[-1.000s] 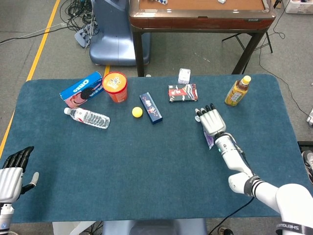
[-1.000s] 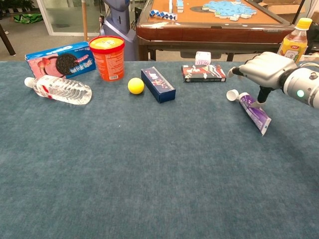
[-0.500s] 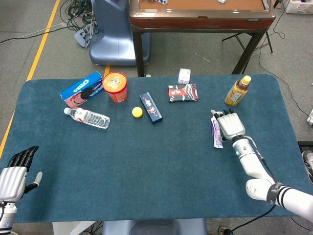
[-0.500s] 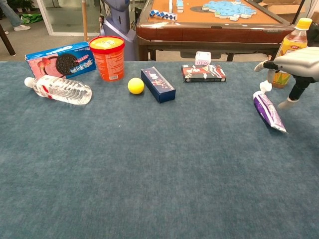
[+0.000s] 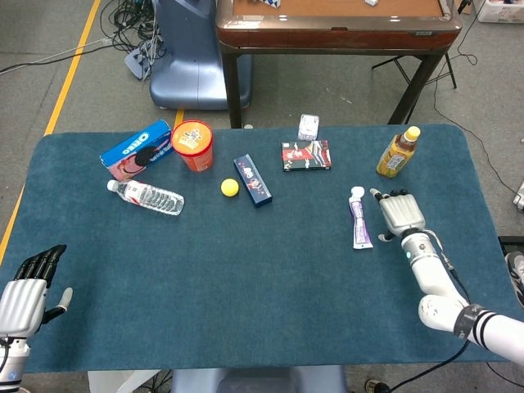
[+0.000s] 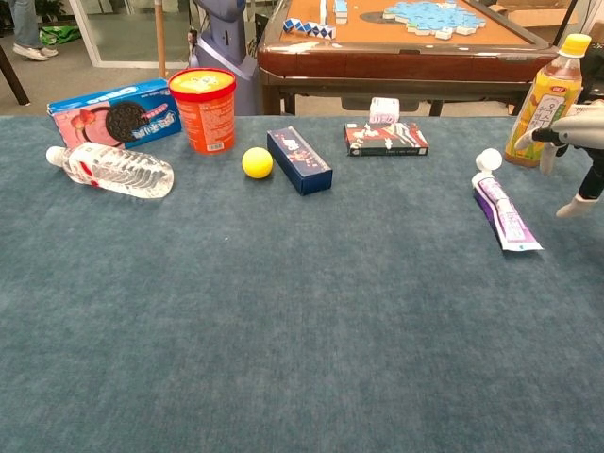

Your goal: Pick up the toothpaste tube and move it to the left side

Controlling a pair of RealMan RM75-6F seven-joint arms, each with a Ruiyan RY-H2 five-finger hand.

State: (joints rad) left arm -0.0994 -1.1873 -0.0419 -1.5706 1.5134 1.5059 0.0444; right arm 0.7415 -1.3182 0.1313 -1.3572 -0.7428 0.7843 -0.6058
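The toothpaste tube (image 5: 359, 219) (image 6: 503, 203), purple and white with a white cap at its far end, lies flat on the blue table cloth at the right side. My right hand (image 5: 399, 213) (image 6: 580, 156) hovers just to the right of it, fingers apart and holding nothing, with a small gap between hand and tube. In the chest view only part of this hand shows at the right edge. My left hand (image 5: 29, 291) hovers well above the cloth at the near left corner, fingers stretched out and empty, seen in the head view only.
A tea bottle (image 5: 398, 152) (image 6: 545, 100) stands just beyond the right hand. Further left are a dark flat box (image 5: 306, 155), a small white box (image 5: 309, 127), a blue box (image 5: 252, 180), a yellow ball (image 5: 229, 187), a red cup (image 5: 192, 145), an Oreo box (image 5: 137, 150) and a water bottle (image 5: 146, 197).
My right hand has slid to the right, off the toothpaste tube it covered. The tube shifted a little rightward with it and now lies free. The left hand barely moved.
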